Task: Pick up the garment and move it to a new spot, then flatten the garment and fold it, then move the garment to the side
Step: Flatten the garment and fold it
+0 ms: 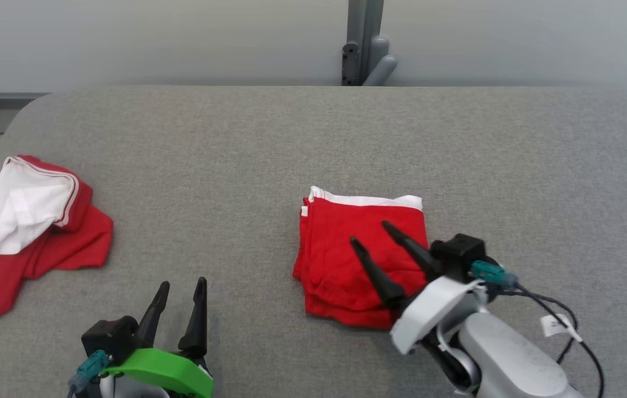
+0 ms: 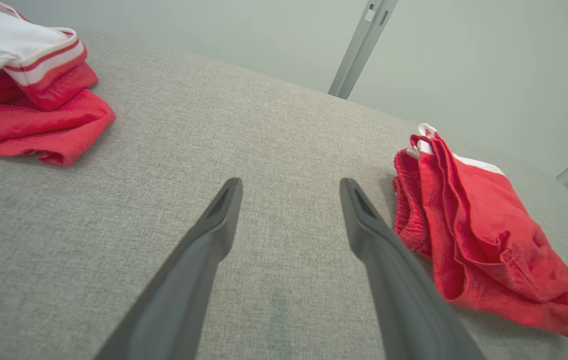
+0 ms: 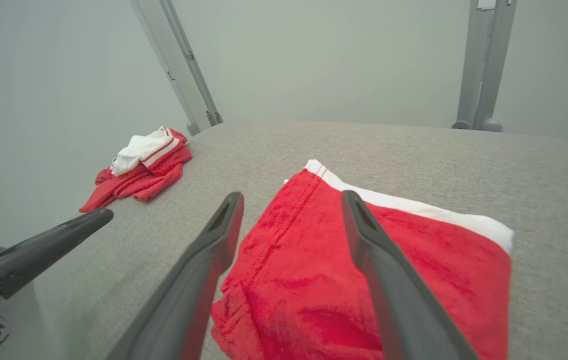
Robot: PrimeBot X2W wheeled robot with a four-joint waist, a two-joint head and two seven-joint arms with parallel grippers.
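The right pincer [image 1: 369, 232] stands wide, gripping nothing. Directly beneath its fingers lies the folded garment [image 1: 335, 254], a neat red square of stacked layers with a white band along its far edge, flat on the grey tabletop [image 1: 236, 155]. The left pincer [image 1: 183, 282], also wide and empty, has the folded garment to its right and a crumpled red-and-white garment [image 1: 42, 243] well to its left.

Table [image 1: 313, 138]: grey, with a soft cloth top and a round corner.
Crumpled cloth [image 1: 31, 232]: red and white, bunched up at the table's left edge.
Post [image 1: 365, 44]: grey metal, behind the table's far edge.
Wall [image 1: 125, 38]: pale, behind the table.
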